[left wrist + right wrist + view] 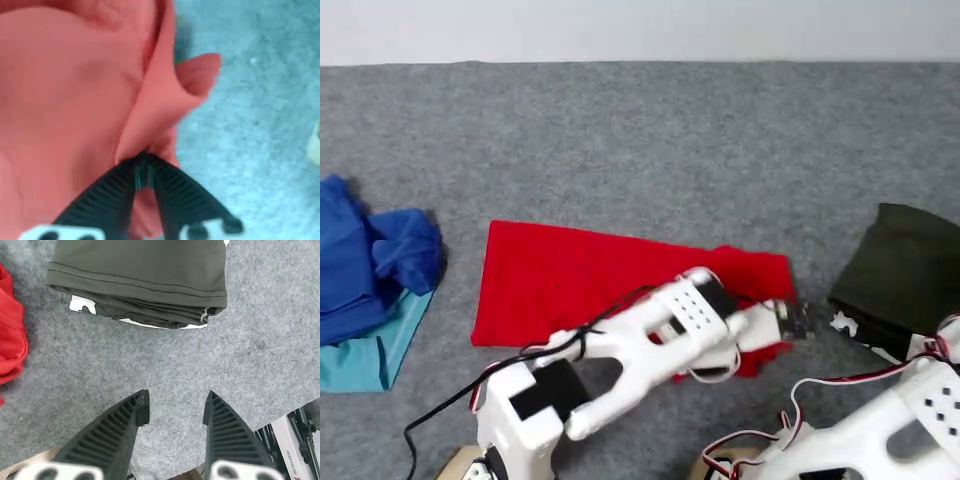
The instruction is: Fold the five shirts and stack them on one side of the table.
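Left gripper (142, 166): pressed together, pinching a raised fold of the red shirt (570, 275) at that shirt's near right corner.
Right gripper (176, 409): spread, holding nothing, above bare surface (650, 140) just to the near side of the dark green shirt (905, 270).
Red shirt: spread across the middle of the surface, flat on its left, bunched at its right edge where it is pinched.
Dark green shirt: folded, at the right edge, apart from the red shirt.
Blue shirt (360, 260): crumpled at the far left, lying on the teal shirt (365, 362).
Teal shirt: left, partly under the blue shirt.
Surface: grey, carpet-like.
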`<state>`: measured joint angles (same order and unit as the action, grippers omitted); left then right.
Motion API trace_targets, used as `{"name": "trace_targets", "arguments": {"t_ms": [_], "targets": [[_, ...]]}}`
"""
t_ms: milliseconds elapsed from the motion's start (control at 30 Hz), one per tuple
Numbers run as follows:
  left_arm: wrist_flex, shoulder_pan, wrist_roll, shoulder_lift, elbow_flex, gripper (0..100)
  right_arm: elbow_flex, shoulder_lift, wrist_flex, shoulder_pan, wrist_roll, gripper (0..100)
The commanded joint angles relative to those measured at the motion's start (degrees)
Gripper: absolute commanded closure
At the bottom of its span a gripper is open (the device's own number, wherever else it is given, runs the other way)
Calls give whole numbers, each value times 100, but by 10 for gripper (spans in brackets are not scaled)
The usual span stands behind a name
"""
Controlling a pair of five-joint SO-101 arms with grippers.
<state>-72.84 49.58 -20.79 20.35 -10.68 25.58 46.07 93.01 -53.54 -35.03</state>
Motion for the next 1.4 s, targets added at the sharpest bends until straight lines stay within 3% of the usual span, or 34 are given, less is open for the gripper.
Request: {"name": "trace_targets", "arguments": {"t_ms": [0, 200, 333, 500, 700, 800, 1100, 1300, 1367], "targets": [[-53, -492, 18, -44, 435, 992, -79, 57, -40, -40, -70, 812], [-26, -1196, 0, -35, 927, 968, -44, 66, 31, 154, -70, 812], [114, -1468, 0, -35, 971, 915, 202, 101, 295, 848, -26, 812], [176, -1574, 0, 264, 989, 913, 642, 75, 716, 2598, 457, 812], [141, -1591, 44, 703, 1095, 914, 1002, 40, 470, 4971, 1626, 812], [149, -1741, 79, 703, 1218, 914, 1275, 40, 180, 5789, 1749, 812], [-545, -2488, 132, 659, 2035, 914, 1442, 40, 48, 6035, 1363, 813], [-1521, -3068, 132, 659, 3284, 963, 1697, 40, 31, 6070, 1354, 949], [-1890, -3270, 132, 659, 3749, 967, 1705, 40, 13, 6062, 1266, 949]]}}
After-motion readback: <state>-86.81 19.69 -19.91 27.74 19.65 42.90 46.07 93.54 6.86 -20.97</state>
